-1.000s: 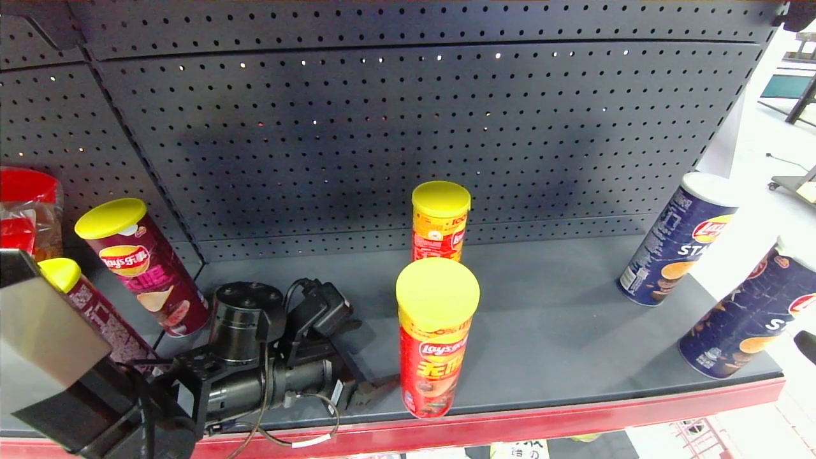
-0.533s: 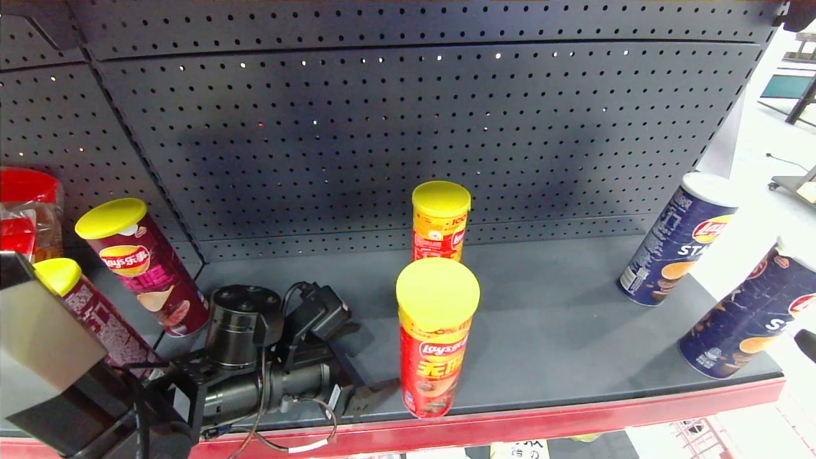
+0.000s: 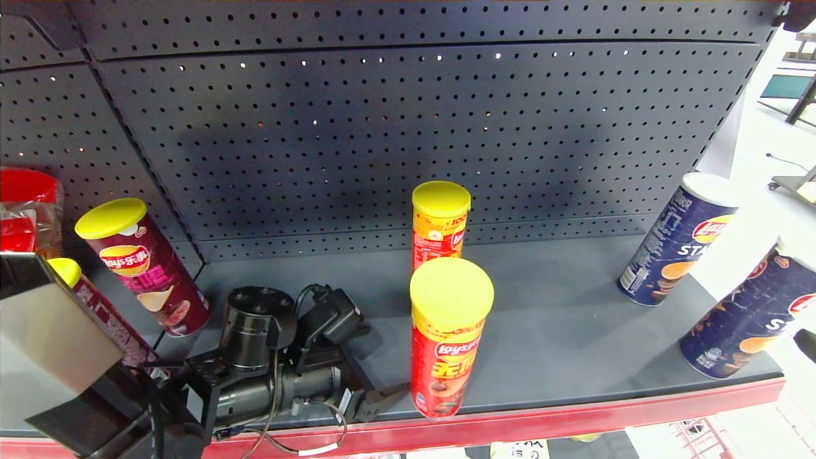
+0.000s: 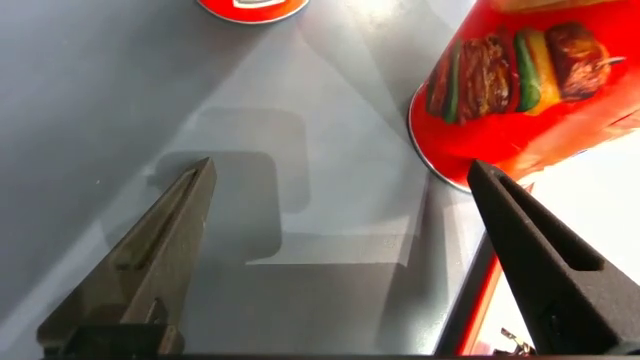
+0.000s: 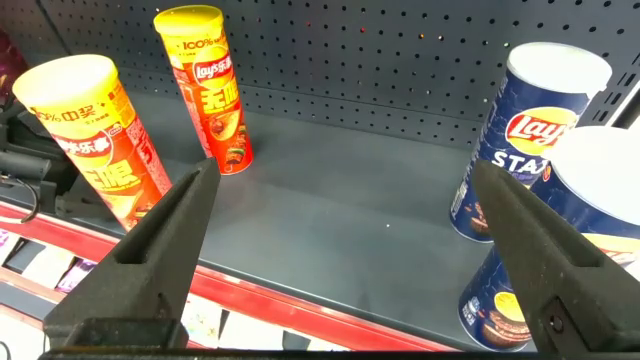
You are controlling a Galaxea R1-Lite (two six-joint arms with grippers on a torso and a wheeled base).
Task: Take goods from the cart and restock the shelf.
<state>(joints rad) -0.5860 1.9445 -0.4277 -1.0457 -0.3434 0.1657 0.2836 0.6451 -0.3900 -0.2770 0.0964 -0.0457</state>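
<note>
Take the front red can (image 3: 449, 338) as your mark. To its right the shelf deck (image 3: 561, 319) lies bare as far as the rear blue can (image 3: 676, 239) and the front blue can (image 3: 746, 312) at the far end: that is your widest lane. Behind it the rear red can (image 3: 440, 220) stands near and in line, a narrow gap between them, and the pegboard wall (image 3: 382, 140) closes the back. To its left the left arm (image 3: 268, 376) lies low across the deck, the left gripper (image 3: 386, 398) with fingers spread just beside the can's base. Beyond the arm a maroon can (image 3: 143, 274) blocks the corner. In front of your mark only the red shelf lip (image 3: 574, 417) runs along the edge.
</note>
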